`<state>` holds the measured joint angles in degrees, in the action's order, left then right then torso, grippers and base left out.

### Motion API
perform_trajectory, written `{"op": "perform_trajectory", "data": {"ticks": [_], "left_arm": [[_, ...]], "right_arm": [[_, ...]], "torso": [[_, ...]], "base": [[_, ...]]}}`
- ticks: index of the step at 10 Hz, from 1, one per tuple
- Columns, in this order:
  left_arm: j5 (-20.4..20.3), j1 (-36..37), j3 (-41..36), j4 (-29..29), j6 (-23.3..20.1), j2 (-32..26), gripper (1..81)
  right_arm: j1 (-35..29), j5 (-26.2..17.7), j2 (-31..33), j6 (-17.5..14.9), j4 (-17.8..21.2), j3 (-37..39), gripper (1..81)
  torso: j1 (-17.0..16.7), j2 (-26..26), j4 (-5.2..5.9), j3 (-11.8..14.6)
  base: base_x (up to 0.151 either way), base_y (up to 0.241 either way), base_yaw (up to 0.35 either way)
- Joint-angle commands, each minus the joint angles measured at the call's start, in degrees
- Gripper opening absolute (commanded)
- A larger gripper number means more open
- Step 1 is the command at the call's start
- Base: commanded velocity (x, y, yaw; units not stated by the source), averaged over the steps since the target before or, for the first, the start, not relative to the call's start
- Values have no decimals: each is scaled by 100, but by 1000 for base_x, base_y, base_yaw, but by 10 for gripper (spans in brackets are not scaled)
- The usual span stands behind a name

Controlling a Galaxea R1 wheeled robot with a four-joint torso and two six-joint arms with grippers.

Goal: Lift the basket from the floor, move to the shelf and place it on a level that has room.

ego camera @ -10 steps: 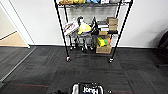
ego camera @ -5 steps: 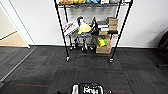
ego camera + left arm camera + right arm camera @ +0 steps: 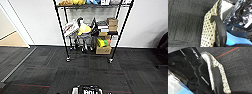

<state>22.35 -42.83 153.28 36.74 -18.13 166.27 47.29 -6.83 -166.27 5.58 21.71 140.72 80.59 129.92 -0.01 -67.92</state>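
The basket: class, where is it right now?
The basket appears in both wrist views, close beside the robot's dark body, with grey carpet behind it.

Basket [image 3: 208, 31]: cream-beige weave dotted with dark holes, dark handle [image 3: 220, 29], pale lining noted. Floor [image 3: 82, 72]: dark grey carpet, faintly striped, crossed by thin red lines. Shelf [image 3: 61, 30]: black wire. On it, brown cardboard boxes [image 3: 103, 50], one yellow item [image 3: 84, 28] and one green item [image 3: 101, 42] are recorded.
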Motion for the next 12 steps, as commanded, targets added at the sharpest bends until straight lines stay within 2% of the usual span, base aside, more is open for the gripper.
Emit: {"op": "perform_trajectory", "data": {"ticks": [1,3,7,10,12], "left_arm": [[376,762,-769,235,46,-565,10],[376,806,-1545,334,37,-1059,10],[323,753,-2874,448,20,-1895,10],[306,692,-3304,448,11,-2246,10],[297,683,-3612,457,11,-2414,10]], "right_arm": [[-654,-144,458,57,183,-790,10],[-610,-56,810,65,246,-1335,10],[-320,472,1708,66,255,-2550,10],[-197,700,2269,66,255,-3190,10],[-110,806,2578,66,255,-3543,10]], "torso": [[-351,-547,0,531],[-609,-940,0,925],[-1095,-1690,0,1580],[-1468,-2258,0,2017],[-1735,-2663,0,1864]], "base": [[0,0,0],[0,0,0],[0,0,0],[0,0,0],[0,0,0]]}}
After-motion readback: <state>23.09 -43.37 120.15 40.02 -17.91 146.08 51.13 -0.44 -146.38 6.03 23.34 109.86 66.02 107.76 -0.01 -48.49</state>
